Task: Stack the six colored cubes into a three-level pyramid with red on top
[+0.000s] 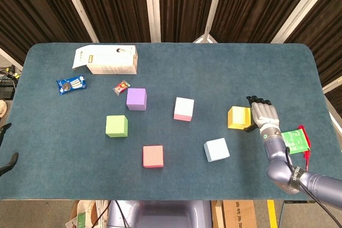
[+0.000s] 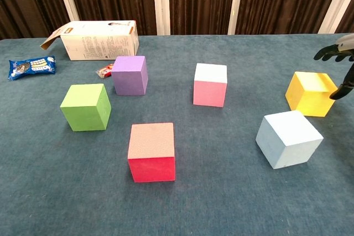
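Dark curtains hang behind our desk, whose blue-green cloth carries all six cubes lying singly, none on another, so we judge the pyramid not yet begun: the whole base row, the middle pair and the red cap are left to do. We see the purple cube and the green cube on our left side, the pink cube near the middle, the red cube and the light blue cube toward the near edge, and the yellow cube out on our right. A white carton, a blue snack packet and a small red wrapper lie at the far left, apart from the cubes. Our right hand sits just beside the yellow cube on its outer side, fingers spread with the dark fingertips reaching over the cube's far corner; we hold nothing yet, and we cannot tell whether it touches the cube. Our left hand barely shows at the desk's left edge, and we cannot tell how its fingers lie.
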Motion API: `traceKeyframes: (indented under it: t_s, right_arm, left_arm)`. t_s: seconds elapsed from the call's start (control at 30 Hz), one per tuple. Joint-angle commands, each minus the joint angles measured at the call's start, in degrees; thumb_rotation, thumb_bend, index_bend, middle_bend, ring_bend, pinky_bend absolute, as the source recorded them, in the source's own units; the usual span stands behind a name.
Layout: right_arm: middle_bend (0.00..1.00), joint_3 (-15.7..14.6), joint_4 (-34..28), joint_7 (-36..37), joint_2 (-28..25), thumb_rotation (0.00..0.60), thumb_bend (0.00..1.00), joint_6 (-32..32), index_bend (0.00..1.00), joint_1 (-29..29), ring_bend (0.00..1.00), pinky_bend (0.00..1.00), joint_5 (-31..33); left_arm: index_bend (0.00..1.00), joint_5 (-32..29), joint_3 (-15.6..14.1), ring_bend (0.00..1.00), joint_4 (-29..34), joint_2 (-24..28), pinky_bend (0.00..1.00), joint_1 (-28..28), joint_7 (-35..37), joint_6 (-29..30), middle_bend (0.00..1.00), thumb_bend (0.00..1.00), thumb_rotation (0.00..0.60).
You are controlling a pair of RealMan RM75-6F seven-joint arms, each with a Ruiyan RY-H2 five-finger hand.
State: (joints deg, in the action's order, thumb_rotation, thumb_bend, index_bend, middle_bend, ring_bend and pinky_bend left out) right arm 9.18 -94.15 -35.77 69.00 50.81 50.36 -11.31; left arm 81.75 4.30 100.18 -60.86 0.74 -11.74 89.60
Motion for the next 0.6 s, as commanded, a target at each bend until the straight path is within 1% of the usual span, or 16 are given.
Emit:
traceKeyframes:
  t_s: [0.03,0.2,0.43,0.6]
  right_arm:
    - [0.11,-0.14,0.49,0.38,0.71,0.6,0.2,0.35,0.04,0.35,0.0,0.0,-0.18]
    - [0.16,-0.38,1.18,0.49,1.87,0.6,0.2,1.35,0.11,0.91,0.0,0.0,0.06]
    - [0.17,-0.76,2.12,0.16,3.3,0.6,0.2,2.37,0.17,1.46,0.01,0.0,0.48]
    - [0.2,-0.95,2.78,-0.37,4.12,0.6,0.2,2.82,0.24,1.96,0.03,0.0,0.81]
  left_arm:
    - [0.14,-0.15,0.07,0.0,-0.03,-0.14,0.0,0.05,-0.14,-0.02,0.0,0.42,0.6]
    - [0.14,-0.67,0.25,0.0,-0.11,-0.39,0.0,0.2,-0.36,-0.23,0.0,0.42,0.6]
    - [0.14,-1.06,0.42,0.0,-0.15,-0.46,0.0,0.29,-0.32,-0.3,0.0,0.42,0.6]
    - [0.14,-1.31,0.45,0.0,-0.16,-0.6,0.0,0.4,-0.48,-0.48,0.0,0.42,0.6]
